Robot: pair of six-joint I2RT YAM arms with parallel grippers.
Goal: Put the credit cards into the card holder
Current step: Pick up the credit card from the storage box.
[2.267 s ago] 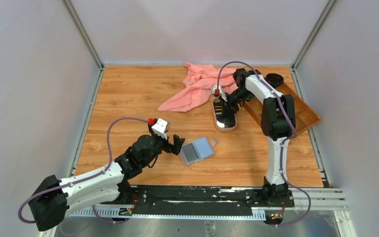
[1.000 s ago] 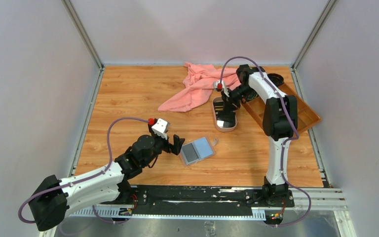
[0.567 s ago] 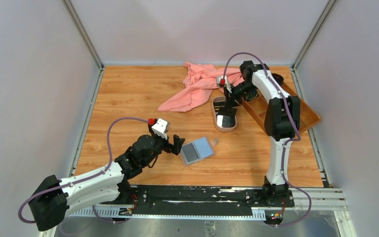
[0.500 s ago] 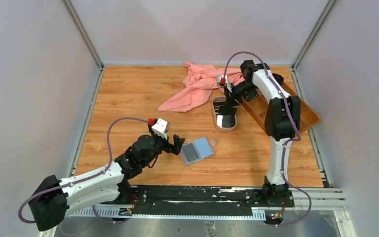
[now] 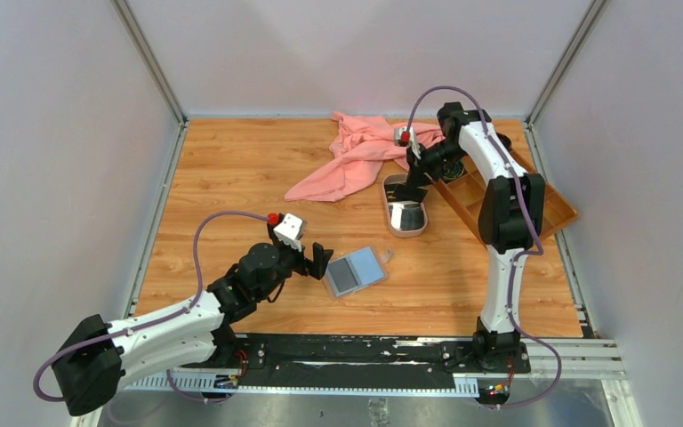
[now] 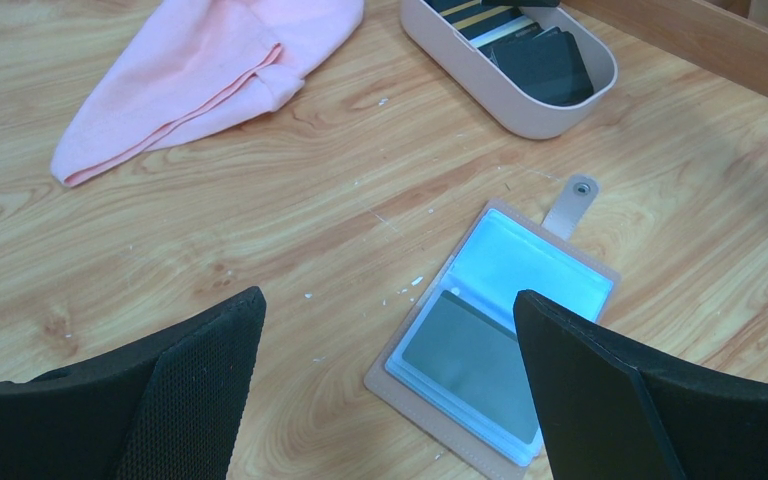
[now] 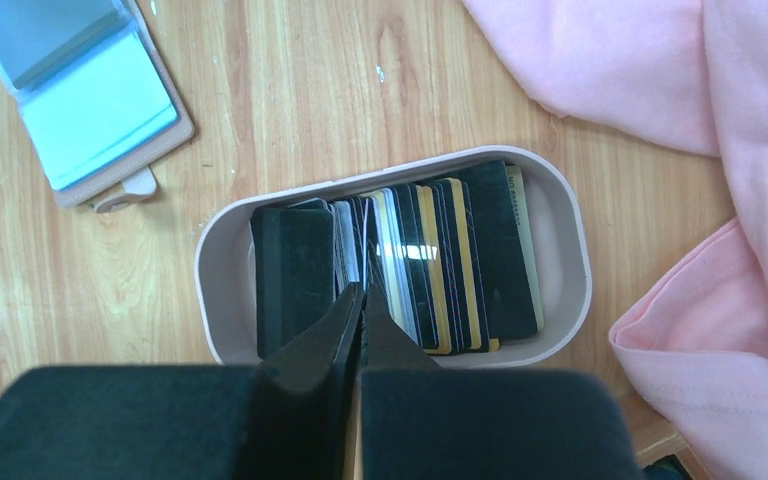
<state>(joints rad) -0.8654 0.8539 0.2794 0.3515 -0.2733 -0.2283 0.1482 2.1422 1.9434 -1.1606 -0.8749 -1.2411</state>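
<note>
The card holder (image 5: 354,271) lies open on the wood in front of the left arm, grey-blue sleeves (image 6: 495,340) facing up and its snap tab pointing away. It also shows in the right wrist view's top left corner (image 7: 80,95). My left gripper (image 5: 317,261) hovers just left of it, wide open (image 6: 385,300) and holding nothing. The credit cards (image 7: 430,260) stand packed in an oval pink-rimmed tray (image 7: 580,270), mostly black with some yellow edges. My right gripper (image 7: 362,288) is shut above the tray (image 5: 405,229). Its tips overlap the card edges, and I cannot make out a card between them.
A pink cloth (image 5: 356,156) is bunched behind and left of the oval tray. A brown compartment tray (image 5: 534,200) sits at the right edge, under the right arm. Metal rails frame the table, and the arm bases stand along its near edge.
The right gripper has lifted out of the oval tray and drawn back toward the far end while its jaws closed fully. The left arm and the card holder have not moved.
</note>
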